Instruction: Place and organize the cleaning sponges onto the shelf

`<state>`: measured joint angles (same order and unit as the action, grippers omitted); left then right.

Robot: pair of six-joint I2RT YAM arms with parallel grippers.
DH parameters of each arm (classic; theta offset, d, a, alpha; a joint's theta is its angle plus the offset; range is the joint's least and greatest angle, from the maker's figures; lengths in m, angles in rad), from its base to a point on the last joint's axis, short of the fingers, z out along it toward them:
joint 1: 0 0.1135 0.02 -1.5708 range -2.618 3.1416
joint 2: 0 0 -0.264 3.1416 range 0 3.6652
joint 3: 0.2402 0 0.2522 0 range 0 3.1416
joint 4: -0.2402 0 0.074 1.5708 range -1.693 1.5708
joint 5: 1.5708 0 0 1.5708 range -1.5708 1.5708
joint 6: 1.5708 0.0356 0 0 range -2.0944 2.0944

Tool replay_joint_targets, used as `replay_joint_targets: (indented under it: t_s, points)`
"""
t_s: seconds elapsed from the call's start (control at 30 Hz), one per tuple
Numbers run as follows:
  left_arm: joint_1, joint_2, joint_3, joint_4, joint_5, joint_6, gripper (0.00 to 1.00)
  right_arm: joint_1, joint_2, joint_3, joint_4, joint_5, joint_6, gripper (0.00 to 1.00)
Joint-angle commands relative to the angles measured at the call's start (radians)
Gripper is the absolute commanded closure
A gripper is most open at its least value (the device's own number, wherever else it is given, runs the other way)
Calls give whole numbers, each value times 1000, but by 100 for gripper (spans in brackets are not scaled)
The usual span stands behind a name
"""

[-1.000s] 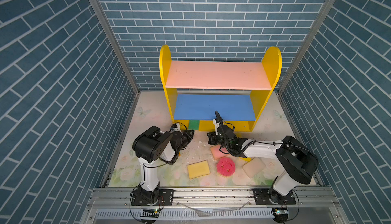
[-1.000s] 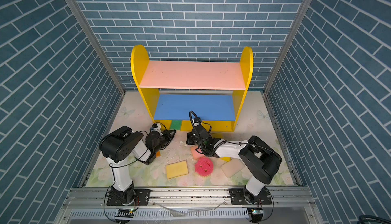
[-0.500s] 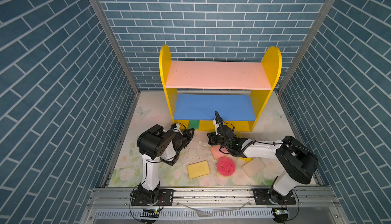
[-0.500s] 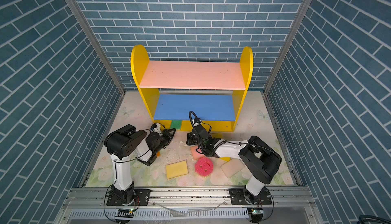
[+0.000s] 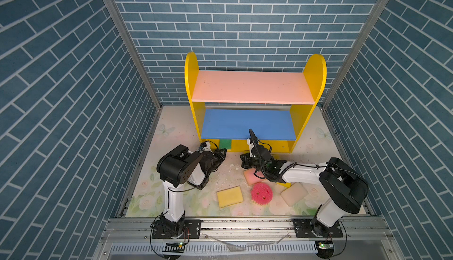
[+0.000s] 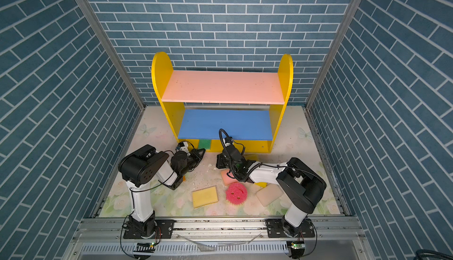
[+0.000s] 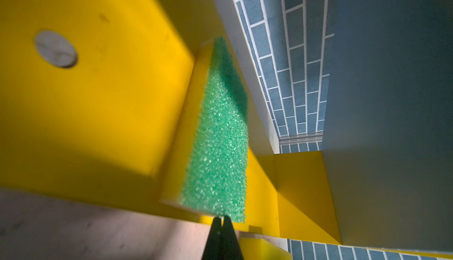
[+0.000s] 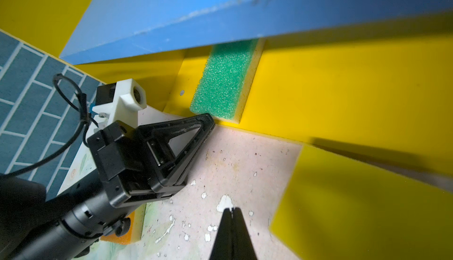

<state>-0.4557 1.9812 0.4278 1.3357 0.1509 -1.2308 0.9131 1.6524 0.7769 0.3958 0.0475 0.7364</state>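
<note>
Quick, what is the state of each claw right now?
Left claw: closed, holding nothing, tips at the green sponge.
Right claw: closed, holding nothing.

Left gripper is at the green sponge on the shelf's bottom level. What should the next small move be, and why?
Probably nudge the green sponge a little deeper with the shut left gripper: its tip sits at the sponge's near end, which lies right at the front edge of the shelf's yellow base.
</note>
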Motion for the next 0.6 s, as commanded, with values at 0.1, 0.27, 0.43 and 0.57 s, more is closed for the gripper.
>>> replay_joint_targets:
  t_s: [0.1,0.27,0.43,0.57]
  points:
    - [1,-17,-17,-111,-13,39,100,-6,16,15,0,-8,12,100]
    - [1,-172,-52,-192,-12,70,100,-6,0,15,-22,-3,9,100]
    - [1,-478,-32,-520,16,193,100,-6,-30,5,-50,18,6,100]
    - [4,-749,-18,-862,-18,293,100,-5,-65,-28,-40,40,34,100]
